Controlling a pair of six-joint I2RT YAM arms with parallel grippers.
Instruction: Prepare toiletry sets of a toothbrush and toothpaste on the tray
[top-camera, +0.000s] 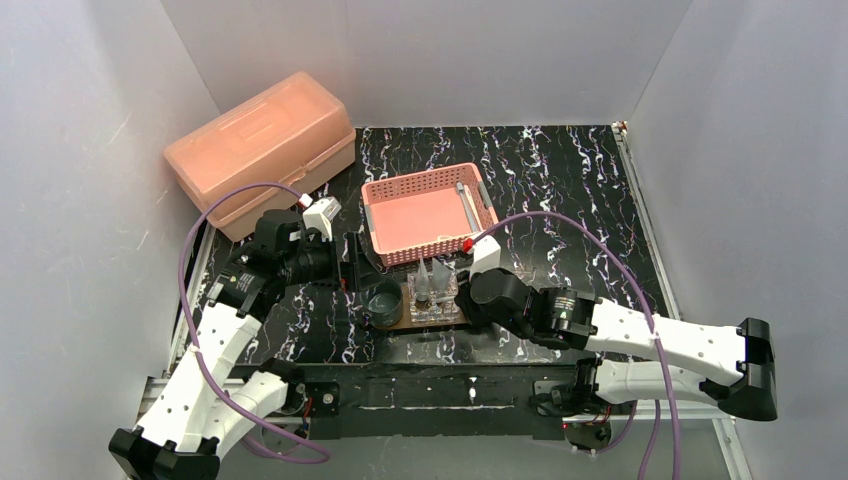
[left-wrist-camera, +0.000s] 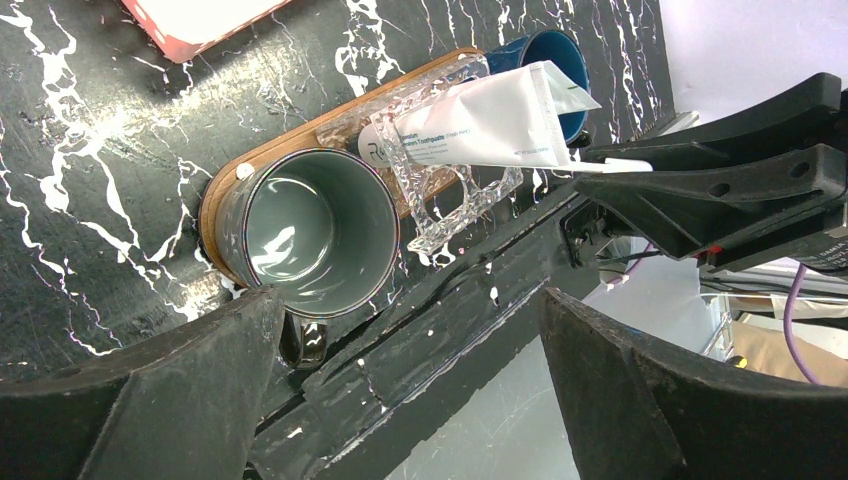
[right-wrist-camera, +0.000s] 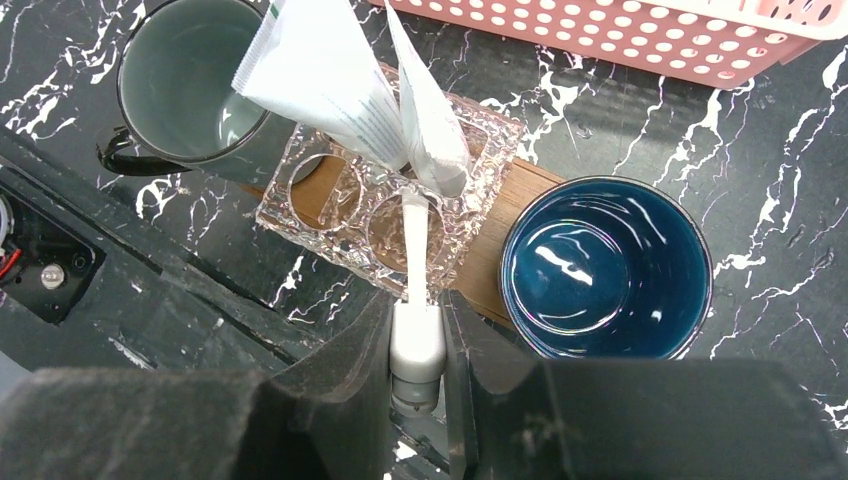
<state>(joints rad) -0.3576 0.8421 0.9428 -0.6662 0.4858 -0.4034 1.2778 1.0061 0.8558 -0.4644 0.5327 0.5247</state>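
Toothbrush (right-wrist-camera: 413, 250) placement underway: right jaws pinch its handle over the clear holder (right-wrist-camera: 487, 140) on the tray (right-wrist-camera: 505, 255); left jaws gape empty. Next, lower it into a hole.

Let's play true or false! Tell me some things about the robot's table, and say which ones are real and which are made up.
1. The right gripper holds a white toothbrush. True.
2. The left gripper is squeezing the grey mug. False: it is open and holds nothing.
3. Two toothpaste tubes stand in the clear holder. True.
4. The blue mug is full of toothbrushes. False: it is empty.
5. The pink basket sits on the wooden tray. False: it sits on the table, behind the tray.
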